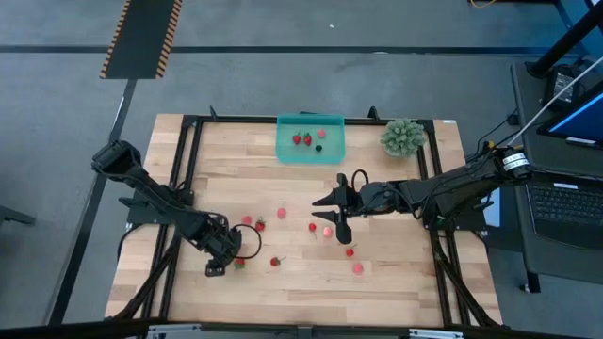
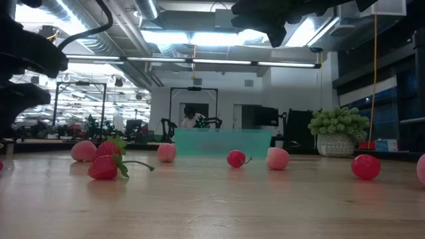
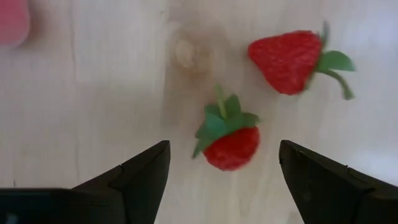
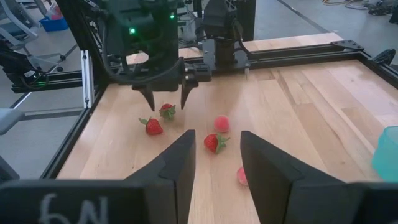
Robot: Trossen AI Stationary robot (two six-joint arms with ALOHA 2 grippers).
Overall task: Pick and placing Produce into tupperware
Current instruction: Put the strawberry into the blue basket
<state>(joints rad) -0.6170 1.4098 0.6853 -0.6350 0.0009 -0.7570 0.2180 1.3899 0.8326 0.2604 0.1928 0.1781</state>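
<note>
We look straight down from high up, and flat across the table point(image 2: 212, 206) from low. Both wrist views, probably closest, share two strawberries point(image 3: 233, 140).

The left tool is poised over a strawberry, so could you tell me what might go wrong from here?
The left tool is open around one strawberry, with a second strawberry close beside it; closing could nudge that one away. The leafy top may be pinched instead of the fruit. The container lies across the table, so a weak grip might drop it.
</note>
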